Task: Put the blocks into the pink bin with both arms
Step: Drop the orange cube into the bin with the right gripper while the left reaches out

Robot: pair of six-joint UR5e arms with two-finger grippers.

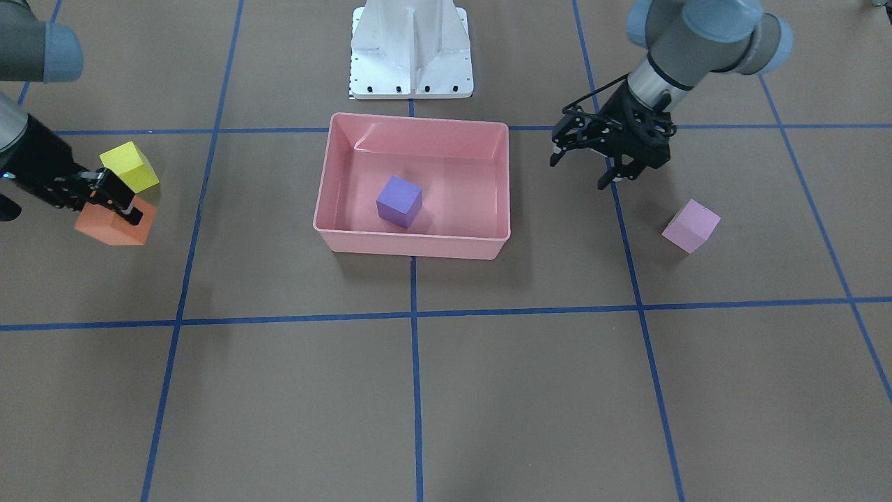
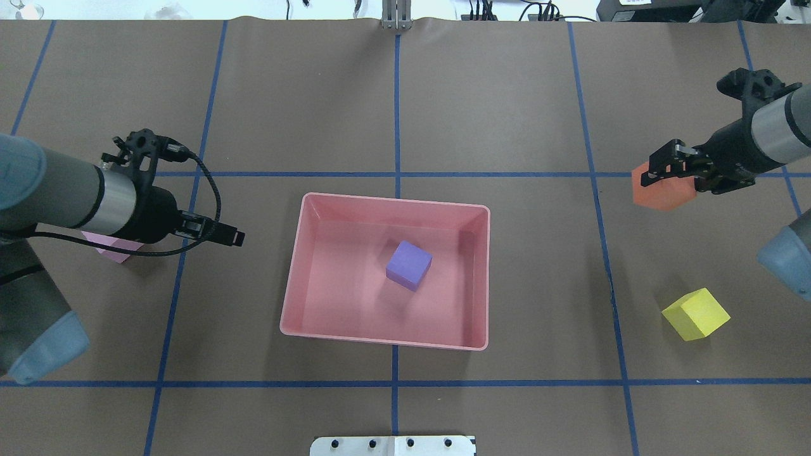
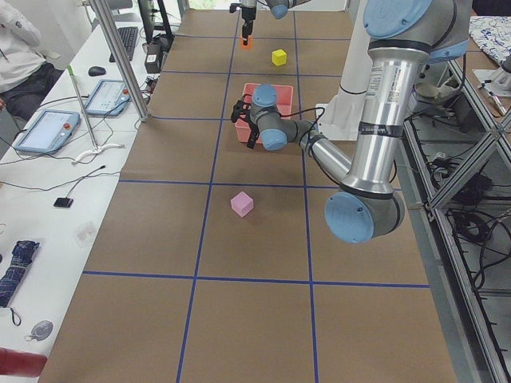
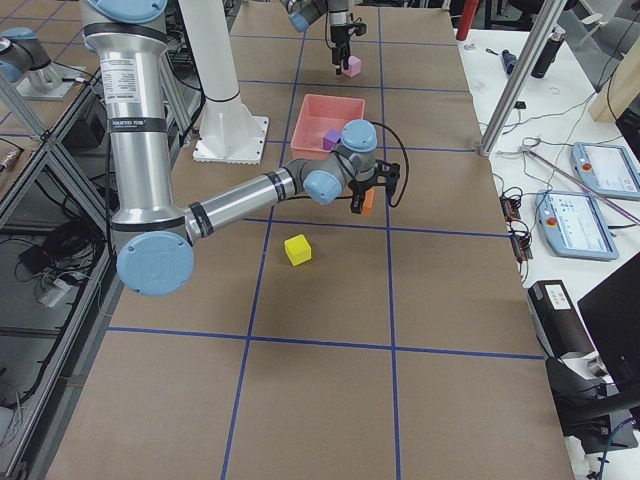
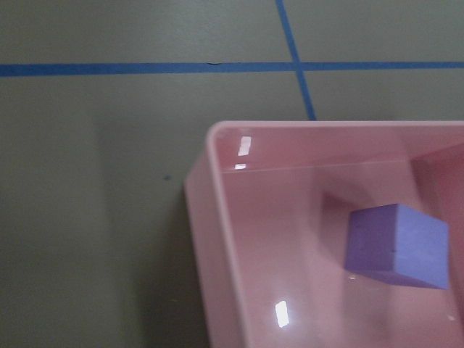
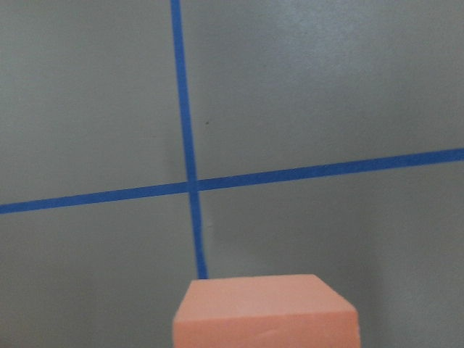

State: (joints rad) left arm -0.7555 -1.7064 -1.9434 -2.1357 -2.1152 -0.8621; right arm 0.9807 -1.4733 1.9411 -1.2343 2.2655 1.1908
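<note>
The pink bin [image 1: 411,245] sits mid-table with the purple block [image 1: 399,201] inside; both also show in the left wrist view, the bin [image 5: 217,239] and the block [image 5: 397,246]. My right gripper [image 2: 666,174] is shut on the orange block [image 2: 662,193] and holds it a little above the table; the block fills the bottom of the right wrist view [image 6: 265,312]. The yellow block [image 2: 696,313] lies nearer the robot on the same side. My left gripper [image 1: 580,173] is open and empty, between the bin and the light pink block [image 1: 690,225], which lies on the table.
The white pedestal base [image 1: 411,49] stands behind the bin. Blue tape lines [image 2: 397,107] grid the brown table. A side bench with tablets [image 3: 48,128] and a metal post [image 3: 120,56] runs along the operators' edge.
</note>
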